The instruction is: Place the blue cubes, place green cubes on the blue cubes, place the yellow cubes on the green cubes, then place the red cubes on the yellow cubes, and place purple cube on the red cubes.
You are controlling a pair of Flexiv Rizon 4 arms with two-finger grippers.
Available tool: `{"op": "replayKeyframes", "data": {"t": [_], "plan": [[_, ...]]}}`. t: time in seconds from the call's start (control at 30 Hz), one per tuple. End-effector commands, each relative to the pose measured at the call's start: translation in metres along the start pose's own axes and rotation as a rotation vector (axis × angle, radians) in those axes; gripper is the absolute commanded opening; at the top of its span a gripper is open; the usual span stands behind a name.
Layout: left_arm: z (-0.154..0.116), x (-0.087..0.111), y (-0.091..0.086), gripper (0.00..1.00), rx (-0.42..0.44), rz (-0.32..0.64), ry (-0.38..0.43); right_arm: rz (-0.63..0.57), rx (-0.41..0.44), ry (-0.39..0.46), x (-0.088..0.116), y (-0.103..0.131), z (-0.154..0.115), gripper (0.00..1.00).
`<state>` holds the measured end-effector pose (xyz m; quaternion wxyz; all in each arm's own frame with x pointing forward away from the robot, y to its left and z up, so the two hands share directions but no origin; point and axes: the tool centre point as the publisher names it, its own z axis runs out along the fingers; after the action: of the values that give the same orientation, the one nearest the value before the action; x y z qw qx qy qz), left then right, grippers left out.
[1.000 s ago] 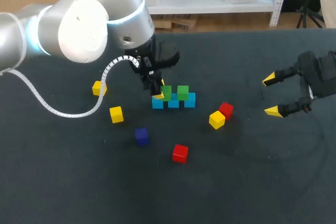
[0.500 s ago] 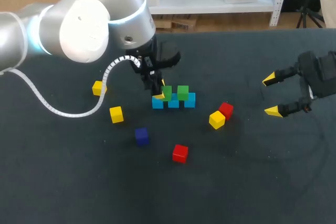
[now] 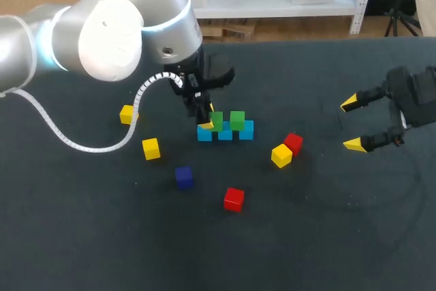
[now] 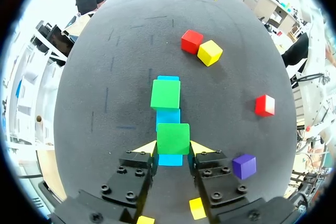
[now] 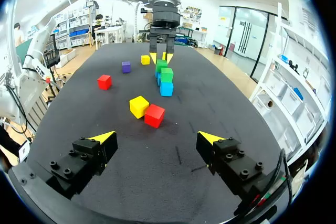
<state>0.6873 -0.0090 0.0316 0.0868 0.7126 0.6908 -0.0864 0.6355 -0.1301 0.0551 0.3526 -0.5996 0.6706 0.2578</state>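
- Left wrist view puts my left pincer [image 4: 174, 146] closest. Its yellow tips press against two opposite sides of the near green cube [image 4: 173, 138], so I read it as pinching that cube.
- That cube sits on the row of blue cubes [image 4: 168, 116], over the seam between two of them. My guess is that I am holding it there to square it up before letting go.
- Back behind the pincer, two spares lie loose on the worktop [image 3: 327, 223]: the nearer yellow cube [image 3: 150, 148] and the outer yellow cube [image 3: 127, 114]. Both wait for the next layer.
- Beside the pincer's right finger, apart from the stack, lies the purple cube [image 4: 244, 166]. It is the last piece needed, so it makes sense that it is untouched.
- Just ahead along the same row sits the far green cube [image 4: 166, 94], also on blue. A strip of blue shows between it and the near one.
- Further out and off to the side is the lone red cube [image 4: 264, 105], well apart from everything.
- Beyond the row, the paired red cube [image 4: 191, 41] and the paired yellow cube [image 4: 209, 52] lie touching each other.
- Farthest off, my right pincer [image 3: 351, 123] hangs with its fingers spread and nothing between them. It is well clear of the stack, parked, I judge, so that it does not crowd the left arm's placement.
- As I see it, the green layer is all but finished, and yellow comes next.
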Motion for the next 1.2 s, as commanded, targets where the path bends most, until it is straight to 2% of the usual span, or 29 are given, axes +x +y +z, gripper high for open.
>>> {"op": "replayKeyframes", "data": {"t": [0.03,0.83,0.93,1.2], "plan": [[0.0003,-0.0006,0.0022,0.0,0.004,0.0,0.005,-0.001,0.0,-0.002,0.0004,0.0,0.0003,1.0],[0.0019,0.0005,0.0039,0.0,0.008,-0.003,0.012,-0.001,0.0,-0.002,0.0004,0.0,0.0003,1.0],[0.0021,0.0003,0.0045,0.04,0.007,-0.004,0.011,-0.001,0.0,-0.002,0.0004,0.0,0.0003,1.0],[0.0023,0.0005,0.0057,0.04,0.007,-0.005,0.015,-0.001,0.0,-0.002,0.0004,0.0,0.0003,1.0]]}}
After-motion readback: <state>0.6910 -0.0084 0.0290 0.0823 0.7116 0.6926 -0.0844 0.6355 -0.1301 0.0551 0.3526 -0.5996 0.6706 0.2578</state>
